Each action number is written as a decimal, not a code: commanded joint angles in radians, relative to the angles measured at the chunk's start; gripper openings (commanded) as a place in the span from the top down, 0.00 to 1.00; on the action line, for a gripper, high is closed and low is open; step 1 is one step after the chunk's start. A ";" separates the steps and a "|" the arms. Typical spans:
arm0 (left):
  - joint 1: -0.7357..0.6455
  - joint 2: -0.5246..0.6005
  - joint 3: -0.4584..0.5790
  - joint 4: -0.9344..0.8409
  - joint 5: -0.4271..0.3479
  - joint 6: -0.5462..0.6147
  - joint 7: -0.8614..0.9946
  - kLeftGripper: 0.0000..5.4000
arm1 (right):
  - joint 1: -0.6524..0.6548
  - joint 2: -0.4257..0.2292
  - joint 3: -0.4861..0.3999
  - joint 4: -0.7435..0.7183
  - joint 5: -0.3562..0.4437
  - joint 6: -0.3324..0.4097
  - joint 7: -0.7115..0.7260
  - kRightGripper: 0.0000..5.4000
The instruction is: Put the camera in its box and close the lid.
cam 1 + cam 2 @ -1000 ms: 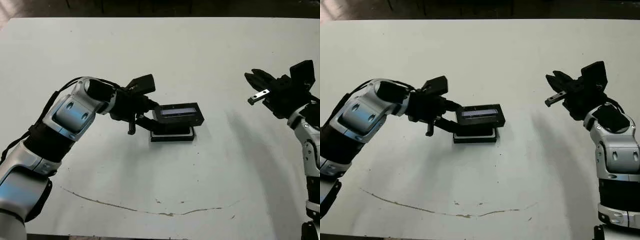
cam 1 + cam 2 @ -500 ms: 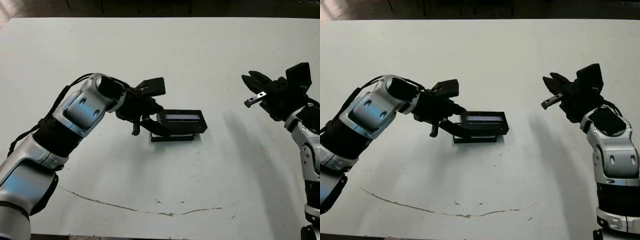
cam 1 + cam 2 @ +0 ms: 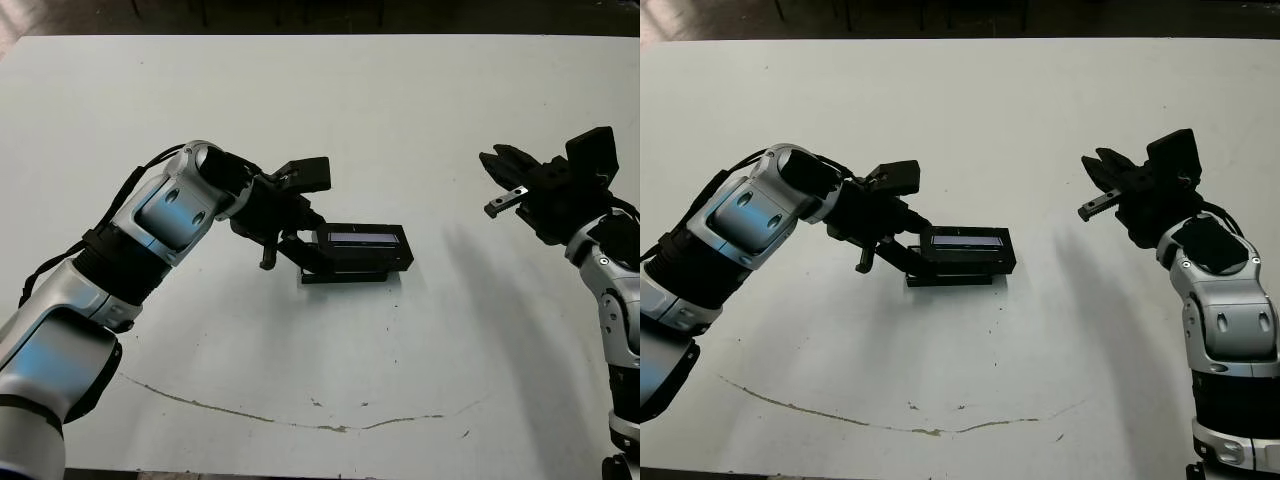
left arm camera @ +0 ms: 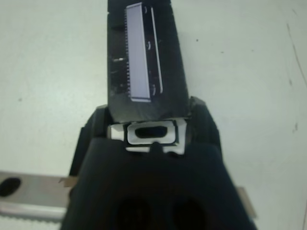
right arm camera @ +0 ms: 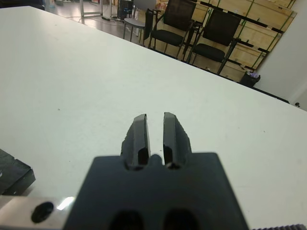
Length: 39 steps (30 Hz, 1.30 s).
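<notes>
**benchrat:** so where was the lid (image 3: 362,245) at that point? Looked to me like it sat on top of the box (image 3: 345,275), middle of the table (image 3: 400,120), shiny strip facing up.

**g1_tinker:** yeah, on or just above it, maybe a bit skewed, couldn't tell if it was fully seated. The left gripper (image 3: 300,245) had its fingers clamped on the lid's short end, and the wrist view showed the lid (image 4: 144,62) running straight out from between them. Camera itself wasn't visible, I'd guess inside already.

**benchrat:** how'd you expect it to handle?

**g1_tinker:** light, stiff cardboard-ish thing, glossy so probably slippery. End grip seemed fine, but pressing down would want to be even or it'd cock sideways.

**benchrat:** arm pose?

**g1_tinker:** left elbow out, forearm reaching inward and low, wrist angled down. The right gripper (image 3: 1102,190) hung up off the table, well apart, fingers nearly together and holding nothing.
</notes>
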 commanded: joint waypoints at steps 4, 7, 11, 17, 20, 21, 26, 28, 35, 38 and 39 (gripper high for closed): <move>0.007 0.011 -0.015 0.021 0.025 -0.005 -0.019 0.75 | 0.029 -0.001 0.006 -0.004 -0.003 0.021 -0.008 1.00; 0.006 0.013 -0.020 0.024 0.040 -0.028 -0.024 0.75 | 0.032 -0.001 0.007 -0.015 -0.004 0.029 -0.011 1.00; 0.004 0.006 -0.013 0.018 0.035 -0.010 -0.032 0.75 | 0.035 -0.002 0.010 -0.028 -0.005 0.041 -0.017 1.00; -0.001 0.004 -0.010 0.032 0.039 -0.010 -0.038 0.75 | 0.036 -0.003 0.012 -0.037 -0.004 0.054 -0.022 1.00; 0.011 0.004 -0.012 0.040 0.050 -0.030 -0.027 0.75 | 0.036 -0.004 0.010 -0.041 -0.001 0.059 -0.019 1.00; 0.014 0.004 -0.013 0.043 0.053 -0.039 -0.026 0.75 | 0.035 -0.004 0.010 -0.043 0.001 0.063 -0.019 1.00; 0.018 0.007 -0.012 0.023 0.061 -0.029 -0.029 0.75 | 0.036 -0.004 0.010 -0.048 0.001 0.060 -0.017 1.00; 0.019 0.009 -0.011 0.012 0.061 -0.034 -0.032 0.75 | 0.035 -0.004 0.012 -0.049 0.001 0.064 -0.017 1.00; 0.029 0.031 -0.007 -0.008 0.082 -0.048 -0.021 0.75 | 0.027 0.001 0.013 -0.034 0.006 0.060 -0.013 1.00; 0.028 0.041 -0.011 -0.001 0.090 -0.027 -0.023 0.75 | 0.026 -0.002 0.016 -0.034 0.000 0.063 -0.017 1.00; 0.029 0.042 -0.010 0.005 0.087 -0.020 -0.029 0.75 | 0.026 -0.003 0.017 -0.034 -0.001 0.062 -0.017 1.00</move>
